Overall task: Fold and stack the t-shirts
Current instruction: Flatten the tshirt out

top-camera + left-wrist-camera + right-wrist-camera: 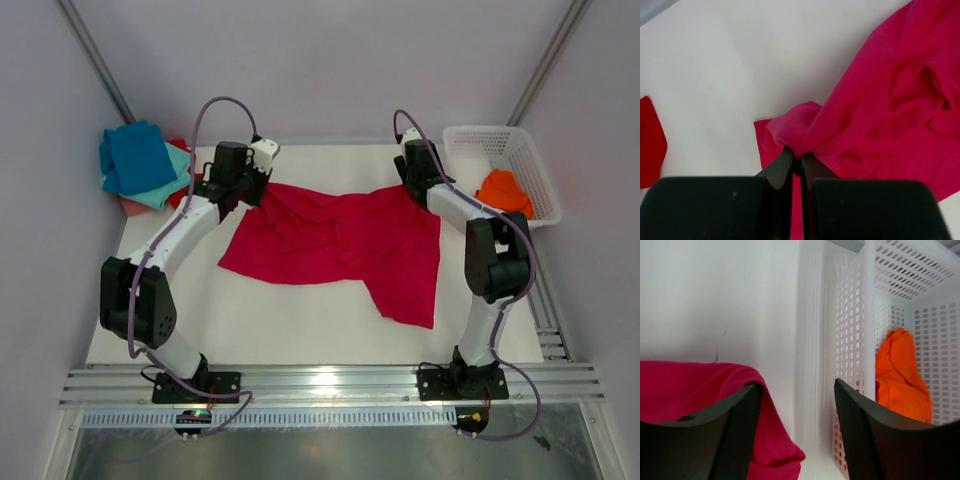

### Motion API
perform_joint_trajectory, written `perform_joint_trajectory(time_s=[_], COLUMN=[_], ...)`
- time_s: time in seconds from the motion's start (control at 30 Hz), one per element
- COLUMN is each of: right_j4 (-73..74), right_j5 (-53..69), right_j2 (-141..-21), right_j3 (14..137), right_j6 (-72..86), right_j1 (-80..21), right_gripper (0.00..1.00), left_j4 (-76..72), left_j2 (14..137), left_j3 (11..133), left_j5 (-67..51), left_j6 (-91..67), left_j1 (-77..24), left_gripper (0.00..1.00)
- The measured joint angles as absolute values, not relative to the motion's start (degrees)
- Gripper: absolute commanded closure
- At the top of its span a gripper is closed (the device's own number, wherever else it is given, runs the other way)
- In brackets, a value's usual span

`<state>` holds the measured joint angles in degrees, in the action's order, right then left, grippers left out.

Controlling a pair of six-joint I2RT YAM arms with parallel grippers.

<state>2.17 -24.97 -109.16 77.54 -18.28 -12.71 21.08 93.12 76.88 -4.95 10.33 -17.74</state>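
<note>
pinching a bunched corner of the crimson t-shirt [330, 240], left gripper [796, 162] is clamped tight on it. right gripper [797, 427] jaws stand apart, gripping nothing, shirt edge beside one finger. shirt lies rumpled on the table [280, 325] between both arms; orange t-shirt [503, 192] sits in the white basket [480, 130].

crimson tee [335, 245]: rumpled, centre | blue tee [135, 155]: atop teal tee [172, 186], far-left | orange tee [505, 192]: far-right

Left arm [185, 230] and right arm [470, 212] stretch forward; left claw [796, 156] pinched tight, right claw [797, 386] jaws apart.
</note>
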Motion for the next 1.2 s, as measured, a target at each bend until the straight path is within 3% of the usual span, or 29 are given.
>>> perform_joint_trajectory(time_s=[0.1,0.17,0.33,0.53,0.77,0.97,1.2], right_j4=[0.3,-1.54,-5.56,-0.82,-5.34,7.66,20.21], right_j5=[-25.85,-25.85,-20.08,-6.42,-4.12,12.86,22.55], right_j2=[-110.26,-110.28,-108.05,-96.49,-86.46,-85.41,-82.11], right_j3=[79.02,78.83,74.26,66.98,62.78,60.88,55.16], right_j6=[-19.07,-19.79,-22.04,-22.5,-24.58,-28.18,-35.83], right_j1=[-12.64,-12.64,-12.6,-12.91,-14.2,-15.66,-24.34], right_gripper=[0.19,0.15,0.15,0.14,0.15,0.16,0.17], left_j4=[20.91,20.84,20.82,20.8,19.44,18.22,17.89], left_j2=[93.19,93.38,93.93,94.26,95.83,96.64,97.54], left_j3=[77.23,77.49,77.62,77.62,77.62,76.51,74.17], left_j5=[-6.02,-6.79,-7.81,-8.27,-9.78,-10.57,-10.57], left_j6=[9.63,9.21,8.95,8.8,6.28,4.86,4.93], left_j1=[-17.74,-17.74,-17.74,-17.74,-17.76,-17.82,-18.0], left_gripper=[1.0,1.0,1.0,1.0,1.0,1.0,1.0])
